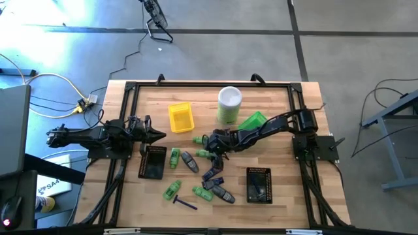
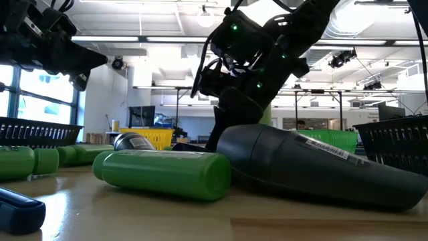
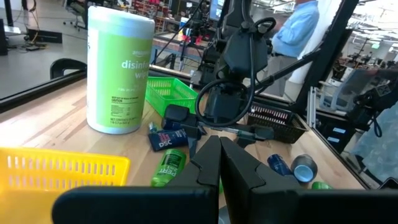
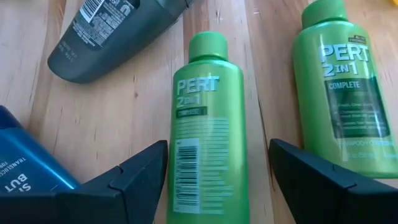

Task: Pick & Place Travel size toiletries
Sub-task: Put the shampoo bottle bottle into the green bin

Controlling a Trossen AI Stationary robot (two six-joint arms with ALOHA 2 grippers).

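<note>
Yellow tray [image 1: 181, 117] and green tray [image 1: 253, 121] near the canister [image 1: 229, 104]; contents, if any, hard to make out. Two black mesh trays [image 1: 152, 163] toward the table's front edge, possibly dark items inside. Right gripper [image 4: 217, 171] spread wide, low over a green Pert bottle [image 4: 206, 124] lying flat between its fingers, not pinched. Second green bottle [image 4: 339, 93] just beside, cut off at the edge. Grey oval piece [image 4: 106, 31] partly cropped. Left gripper [image 3: 219, 163] pressed together at the table's left side.
</note>
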